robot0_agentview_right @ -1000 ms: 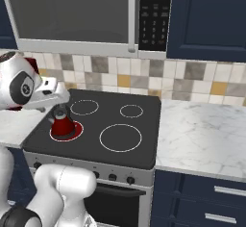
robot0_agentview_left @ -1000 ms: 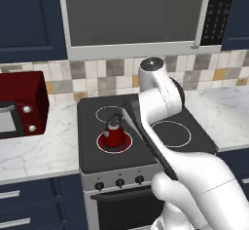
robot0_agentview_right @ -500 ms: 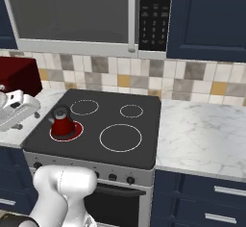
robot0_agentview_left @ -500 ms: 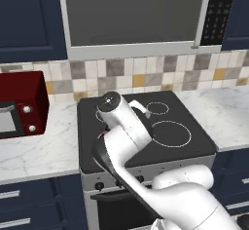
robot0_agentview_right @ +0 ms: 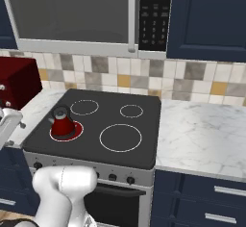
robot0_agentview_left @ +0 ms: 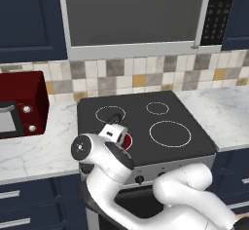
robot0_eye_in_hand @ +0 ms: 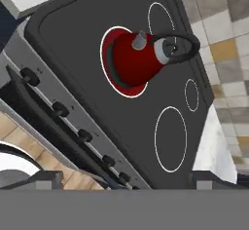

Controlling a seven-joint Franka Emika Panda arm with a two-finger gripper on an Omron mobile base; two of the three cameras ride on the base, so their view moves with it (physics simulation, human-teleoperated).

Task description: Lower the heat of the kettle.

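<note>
On the stove, one kettle sits on one glowing burner among four; tool's open.

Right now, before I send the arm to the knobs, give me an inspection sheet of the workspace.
Surface: black stovetop with four ringed burners; the front left burner glows red, the other three look dark.
Job's things: the kettle stands upright on the glowing burner; a row of control knobs runs along the stove's front panel.
Clutter: nothing seen on the stovetop besides the kettle.
Grippers: the gripper's two fingertips can be made out, wide apart; the hand camera looks down over the stove's front left edge, and the gripper is open.
Cables: nothing seen.
Surroundings: red microwave on the marble counter left of the stove, tiled backsplash, navy cabinets.
</note>
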